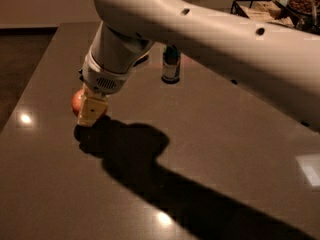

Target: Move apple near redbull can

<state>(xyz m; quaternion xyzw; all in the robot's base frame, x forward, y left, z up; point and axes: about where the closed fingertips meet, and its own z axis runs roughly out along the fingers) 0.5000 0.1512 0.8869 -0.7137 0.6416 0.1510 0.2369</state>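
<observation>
Just one hand [88, 112] at one apple [76, 102], one can [170, 67].

We see dim overhead light: glare spots [25, 118] dot the glossy counter [240, 149], and the gripper [91, 113], low at its left, throws a heavy shadow [131, 151].
</observation>
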